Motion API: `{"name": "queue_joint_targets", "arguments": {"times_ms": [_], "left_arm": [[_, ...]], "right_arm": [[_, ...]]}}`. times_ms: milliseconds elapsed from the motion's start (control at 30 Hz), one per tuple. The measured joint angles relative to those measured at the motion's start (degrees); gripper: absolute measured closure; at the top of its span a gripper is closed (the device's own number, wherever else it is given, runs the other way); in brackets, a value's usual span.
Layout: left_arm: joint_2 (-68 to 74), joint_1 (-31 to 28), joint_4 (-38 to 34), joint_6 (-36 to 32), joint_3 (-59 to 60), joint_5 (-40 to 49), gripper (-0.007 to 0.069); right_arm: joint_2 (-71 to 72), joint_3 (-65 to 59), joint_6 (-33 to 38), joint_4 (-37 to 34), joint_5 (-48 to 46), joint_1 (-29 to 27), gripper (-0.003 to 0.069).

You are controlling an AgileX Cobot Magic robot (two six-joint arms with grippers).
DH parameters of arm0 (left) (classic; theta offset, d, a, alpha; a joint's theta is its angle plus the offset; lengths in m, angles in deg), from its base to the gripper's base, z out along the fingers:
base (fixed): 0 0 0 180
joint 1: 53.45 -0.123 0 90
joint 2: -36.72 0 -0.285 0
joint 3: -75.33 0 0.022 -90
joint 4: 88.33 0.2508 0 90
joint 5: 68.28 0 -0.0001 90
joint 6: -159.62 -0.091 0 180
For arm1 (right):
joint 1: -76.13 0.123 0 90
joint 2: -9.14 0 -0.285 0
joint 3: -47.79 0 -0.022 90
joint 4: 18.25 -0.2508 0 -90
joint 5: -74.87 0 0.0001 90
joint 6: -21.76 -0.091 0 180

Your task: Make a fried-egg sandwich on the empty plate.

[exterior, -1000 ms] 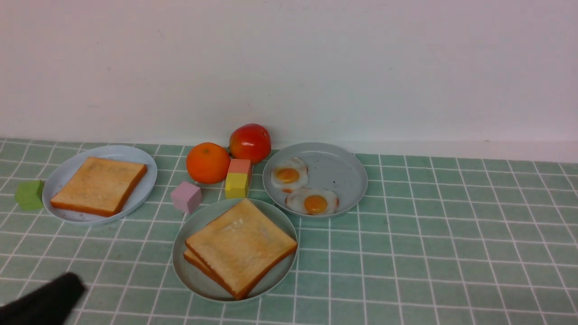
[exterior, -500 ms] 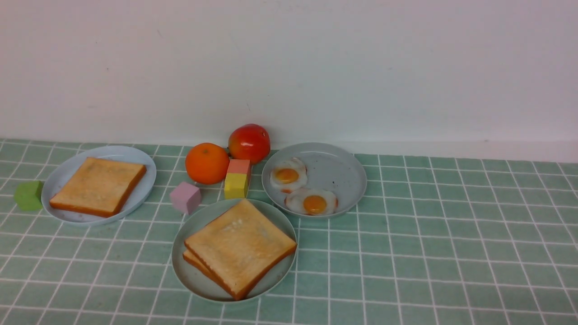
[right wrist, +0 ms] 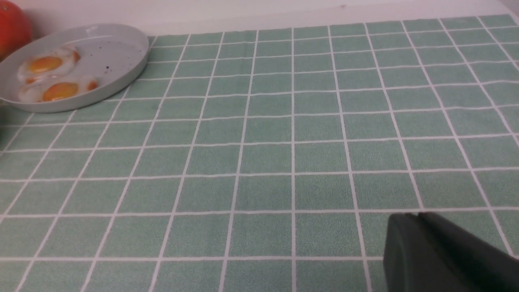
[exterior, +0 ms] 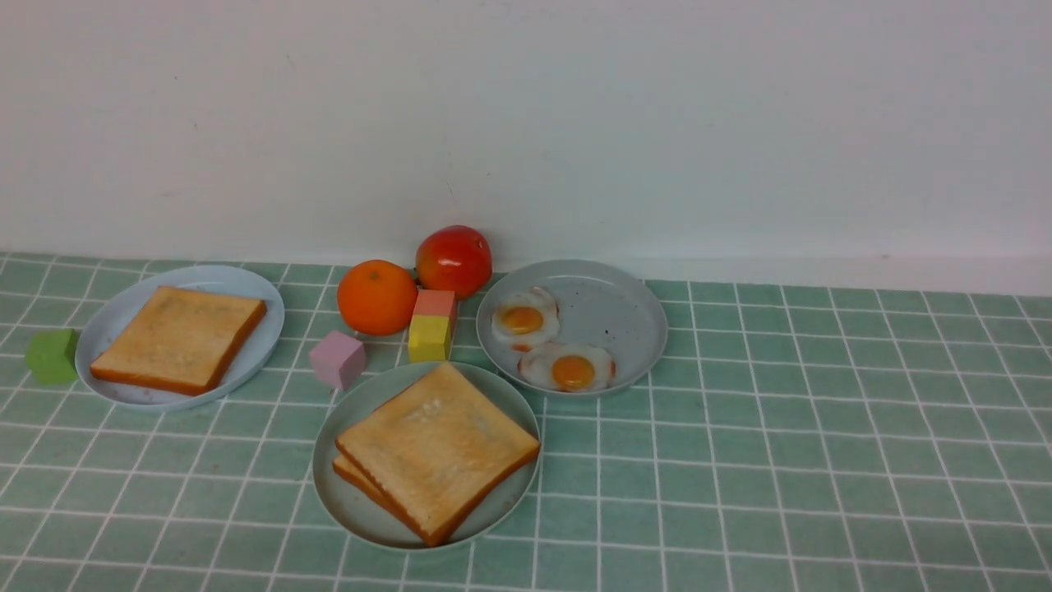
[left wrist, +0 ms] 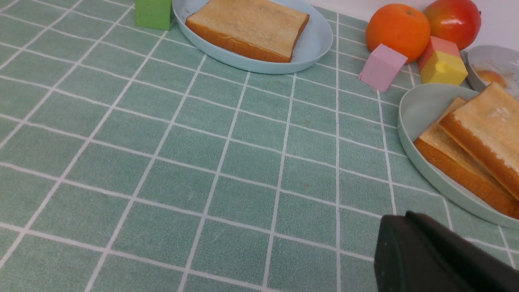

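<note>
Black left arm, at the front view's lower-left corner a second ago, is now gone from it, leaving the fried-egg sandwich (exterior: 436, 450) sitting finished on the mint plate (exterior: 358, 514), so the task is looking done. Left gripper (left wrist: 436, 259) is sitting clenched and empty over the desk (exterior: 781, 460); right gripper (right wrist: 442, 255) I cannot tell. Grey speckled plate (exterior: 612, 316) is holding two eggs (exterior: 567, 368); bluish plate (exterior: 115, 316) is holding one toast (exterior: 179, 337).

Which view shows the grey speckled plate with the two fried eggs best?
The front view: the grey speckled plate shows whole, both fried eggs clear. The right wrist view shows most of it, cut at the frame edge. The left wrist view catches only a sliver.
</note>
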Motion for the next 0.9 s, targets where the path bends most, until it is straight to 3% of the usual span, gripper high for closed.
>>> {"name": "queue_joint_targets", "arguments": {"times_ms": [900], "left_arm": [[0.0, 0.0, 0.0, 0.0, 0.0, 0.0, 0.0622]], "right_arm": [[0.0, 0.0, 0.0, 0.0, 0.0, 0.0, 0.0581]]}}
